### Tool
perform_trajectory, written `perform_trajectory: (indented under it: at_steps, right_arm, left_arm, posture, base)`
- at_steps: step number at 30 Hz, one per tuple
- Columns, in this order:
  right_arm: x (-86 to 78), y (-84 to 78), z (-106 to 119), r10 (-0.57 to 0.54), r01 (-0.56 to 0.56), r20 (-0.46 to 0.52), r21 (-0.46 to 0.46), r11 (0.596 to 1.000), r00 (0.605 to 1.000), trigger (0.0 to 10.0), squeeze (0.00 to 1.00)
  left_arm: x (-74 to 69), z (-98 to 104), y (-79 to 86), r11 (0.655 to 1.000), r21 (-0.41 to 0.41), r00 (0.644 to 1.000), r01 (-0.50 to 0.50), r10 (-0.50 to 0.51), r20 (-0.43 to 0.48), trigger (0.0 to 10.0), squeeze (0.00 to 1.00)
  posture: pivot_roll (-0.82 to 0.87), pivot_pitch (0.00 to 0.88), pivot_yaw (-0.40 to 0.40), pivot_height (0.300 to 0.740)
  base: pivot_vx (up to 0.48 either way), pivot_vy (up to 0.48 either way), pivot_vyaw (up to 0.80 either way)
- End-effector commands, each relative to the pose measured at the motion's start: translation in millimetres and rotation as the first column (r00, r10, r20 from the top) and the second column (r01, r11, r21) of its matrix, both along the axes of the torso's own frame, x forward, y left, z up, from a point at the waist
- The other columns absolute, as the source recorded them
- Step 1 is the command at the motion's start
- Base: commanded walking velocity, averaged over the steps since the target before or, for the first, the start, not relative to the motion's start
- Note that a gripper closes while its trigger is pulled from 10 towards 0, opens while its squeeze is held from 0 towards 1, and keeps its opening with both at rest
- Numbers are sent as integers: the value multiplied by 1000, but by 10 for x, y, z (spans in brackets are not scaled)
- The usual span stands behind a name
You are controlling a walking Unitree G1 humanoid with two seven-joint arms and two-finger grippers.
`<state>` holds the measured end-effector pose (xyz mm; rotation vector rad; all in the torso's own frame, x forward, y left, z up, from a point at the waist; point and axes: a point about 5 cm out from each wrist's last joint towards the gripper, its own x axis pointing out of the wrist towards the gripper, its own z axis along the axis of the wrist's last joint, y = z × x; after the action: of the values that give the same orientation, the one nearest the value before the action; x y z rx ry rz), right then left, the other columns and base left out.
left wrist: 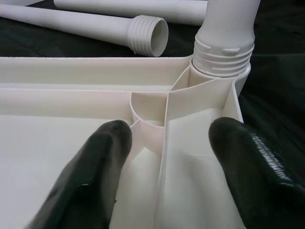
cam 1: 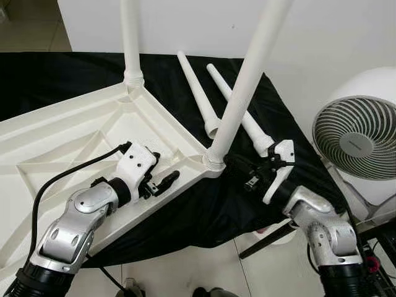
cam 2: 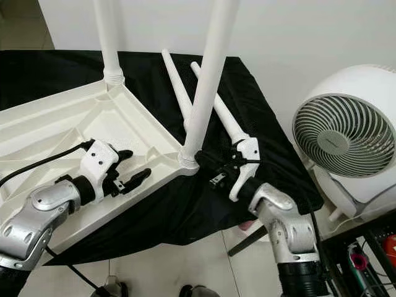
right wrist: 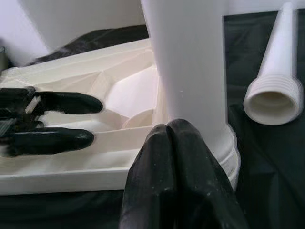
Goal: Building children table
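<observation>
- The upturned tabletop [cam 1: 74, 142] lies on the black-draped bench [cam 1: 260, 99], two legs screwed in.
- Left tool [cam 1: 162, 181], spread wide, hovers over the near corner.
- Right tool [cam 1: 238, 168], seemingly pinched shut, presses the corner leg [cam 1: 244, 93] at five o'clock; a hard push could tip it or strip threads.
</observation>
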<state>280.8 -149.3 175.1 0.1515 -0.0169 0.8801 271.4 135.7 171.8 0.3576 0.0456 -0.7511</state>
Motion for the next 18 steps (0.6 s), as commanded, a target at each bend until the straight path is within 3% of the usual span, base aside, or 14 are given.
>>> perform_trajectory:
  at_steps: [1, 4, 9, 18]
  right_arm:
    - [12, -121, 4, 25, -25, -19, 5, 1000, 1000, 10000, 0]
    - [28, -151, 8, 45, -45, -36, 11, 999, 998, 10000, 0]
    - [102, -278, 37, 169, -164, -86, 61, 985, 982, 10000, 0]
    - [164, -294, 44, 314, -303, -142, 96, 948, 939, 10000, 0]
  left_arm:
    - [-43, -50, -26, 998, 47, 999, 31, -29, -36, 10000, 0]
    - [-49, -50, -28, 997, 63, 999, 36, -34, -36, 10000, 0]
    - [-77, -45, -20, 990, 136, 998, 26, -19, -53, 10000, 0]
    - [-64, -4, 23, 980, 197, 997, -34, 47, -59, 10000, 0]
  posture:
    - [127, 145, -102, 740]
    - [129, 148, -101, 740]
    - [139, 160, -101, 740]
    - [149, 180, -104, 740]
  base:
    - [0, 0, 0]
    - [0, 0, 0]
    - [0, 0, 0]
    - [0, 0, 0]
